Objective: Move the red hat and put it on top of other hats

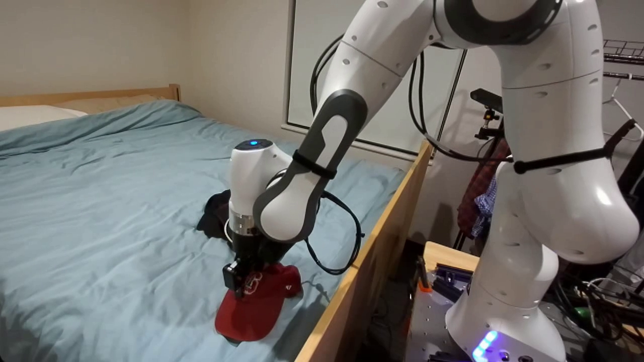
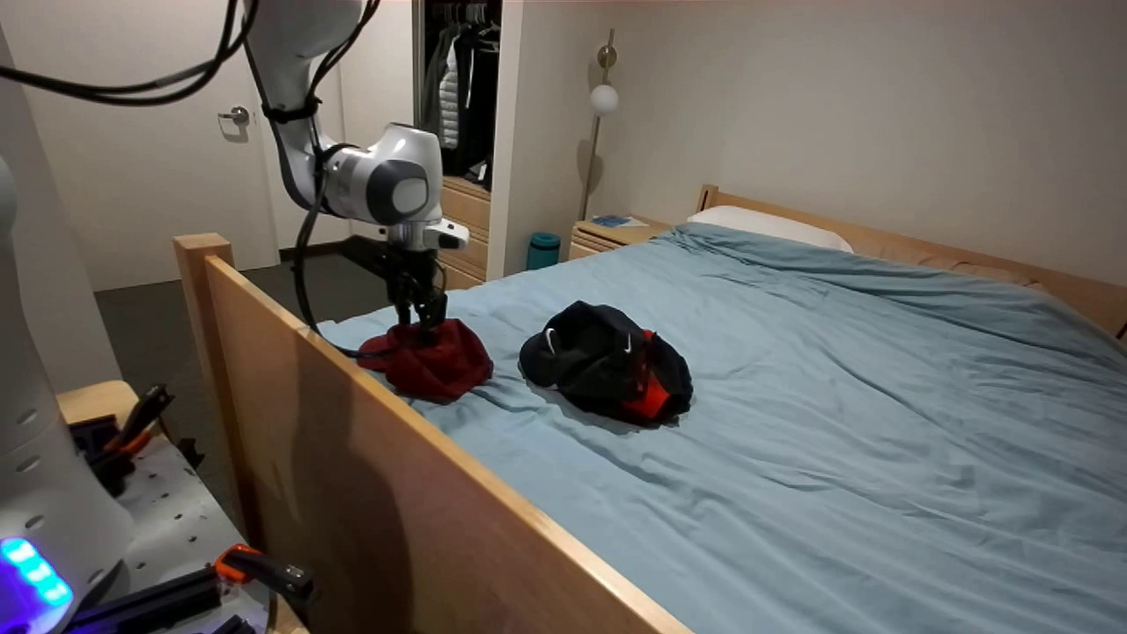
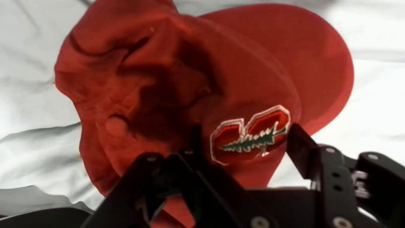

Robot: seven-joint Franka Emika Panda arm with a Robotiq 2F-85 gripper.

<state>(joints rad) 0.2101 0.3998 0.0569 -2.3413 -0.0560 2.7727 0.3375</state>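
The red hat (image 1: 250, 318) lies on the blue-covered surface (image 1: 126, 226), brim toward the near side in an exterior view. Above its front, the gripper (image 3: 246, 134) has its fingers spread well apart on either side of the white-edged emblem (image 3: 243, 155), clamped on nothing; contact with the cloth cannot be told. In an exterior view, the other hats (image 2: 603, 361) sit heaped to the right, apart from it; a wooden footboard (image 2: 475, 546) runs along the near left.

One red hat (image 3: 227, 82), one heap of hats (image 2: 600, 363)
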